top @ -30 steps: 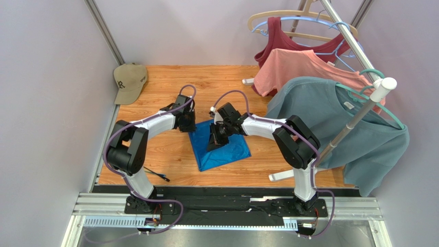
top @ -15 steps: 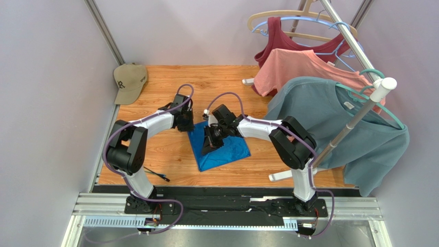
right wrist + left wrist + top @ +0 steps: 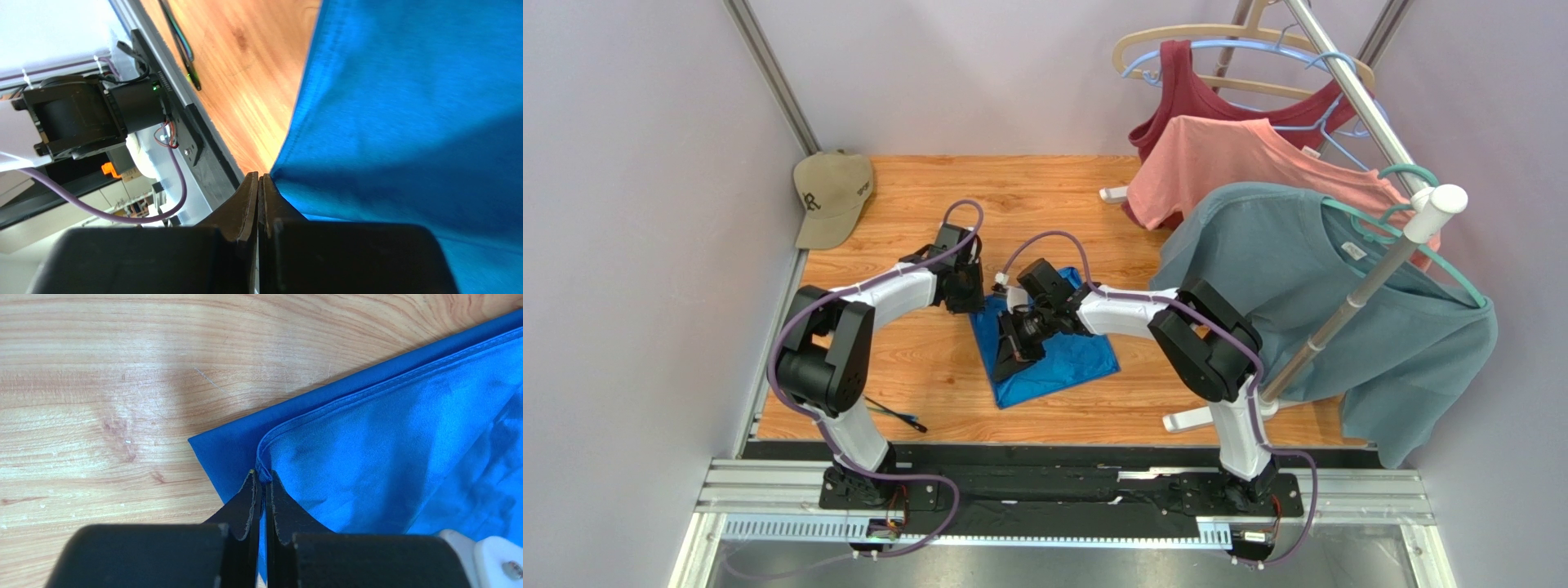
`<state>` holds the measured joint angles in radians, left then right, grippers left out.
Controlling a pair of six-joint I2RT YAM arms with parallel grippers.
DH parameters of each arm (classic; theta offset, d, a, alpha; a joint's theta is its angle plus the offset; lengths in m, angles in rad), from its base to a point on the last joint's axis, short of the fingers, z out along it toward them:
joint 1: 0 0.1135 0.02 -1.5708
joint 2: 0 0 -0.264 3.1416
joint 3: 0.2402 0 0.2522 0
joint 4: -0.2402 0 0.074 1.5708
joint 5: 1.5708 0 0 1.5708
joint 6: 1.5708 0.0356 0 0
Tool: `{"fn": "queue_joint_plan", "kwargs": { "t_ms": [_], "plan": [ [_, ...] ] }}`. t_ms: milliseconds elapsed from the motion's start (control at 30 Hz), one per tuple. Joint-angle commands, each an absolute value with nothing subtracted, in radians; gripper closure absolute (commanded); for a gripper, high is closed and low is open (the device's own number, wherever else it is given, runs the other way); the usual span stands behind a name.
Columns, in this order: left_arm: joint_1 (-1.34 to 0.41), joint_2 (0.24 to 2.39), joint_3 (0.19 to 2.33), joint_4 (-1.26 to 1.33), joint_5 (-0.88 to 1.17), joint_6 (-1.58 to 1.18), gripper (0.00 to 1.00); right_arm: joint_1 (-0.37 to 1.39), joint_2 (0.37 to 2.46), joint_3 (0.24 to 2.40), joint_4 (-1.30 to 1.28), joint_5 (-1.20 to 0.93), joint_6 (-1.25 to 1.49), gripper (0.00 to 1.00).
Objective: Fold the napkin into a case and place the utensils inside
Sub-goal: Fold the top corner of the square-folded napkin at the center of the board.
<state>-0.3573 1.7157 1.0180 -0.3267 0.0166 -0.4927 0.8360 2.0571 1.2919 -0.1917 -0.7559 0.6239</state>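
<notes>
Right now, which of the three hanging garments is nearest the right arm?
The teal-grey T-shirt, frontmost on the rail; the salmon T-shirt and maroon tank top hang farther back.

- Seen from above, the light is bright, even and diffuse. The napkin (image 3: 1063,361) shows sharp and saturated, and only faint, soft-edged shadows lie on the wooden table (image 3: 928,368) around it.
- In the left wrist view a pale sheen sits on the wood up and left of the napkin's corner. The hem is crisp, and mottled shadow darkens its right part. The left gripper (image 3: 263,478), below the napkin's corner, is black and slightly soft.
- In the right wrist view a broad shadow band crosses the napkin's lower part. Far left of the napkin, the background washes out white. The right gripper (image 3: 259,179) is near-featureless black.
</notes>
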Motion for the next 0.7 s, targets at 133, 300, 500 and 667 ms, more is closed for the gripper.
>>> {"fn": "queue_joint_plan", "kwargs": {
  "t_ms": [133, 300, 500, 667],
  "plan": [
    [-0.348, 1.683, 1.003, -0.316, 0.006, -0.532, 1.0, 0.864, 2.075, 1.256, -0.1, -0.816, 0.632, 0.99],
    [-0.348, 1.666, 0.992, -0.307, 0.002, -0.549, 0.98, 0.868, 2.06, 1.19, -0.058, -0.821, 0.64, 0.99],
    [-0.348, 1.693, 1.012, -0.327, 0.002, -0.566, 0.98, 0.868, 2.083, 1.172, -0.025, -0.831, 0.643, 0.99],
    [-0.344, 1.692, 1.02, -0.337, -0.037, -0.568, 1.0, 0.871, 2.063, 1.177, -0.029, -0.831, 0.641, 0.99]
  ]
}}
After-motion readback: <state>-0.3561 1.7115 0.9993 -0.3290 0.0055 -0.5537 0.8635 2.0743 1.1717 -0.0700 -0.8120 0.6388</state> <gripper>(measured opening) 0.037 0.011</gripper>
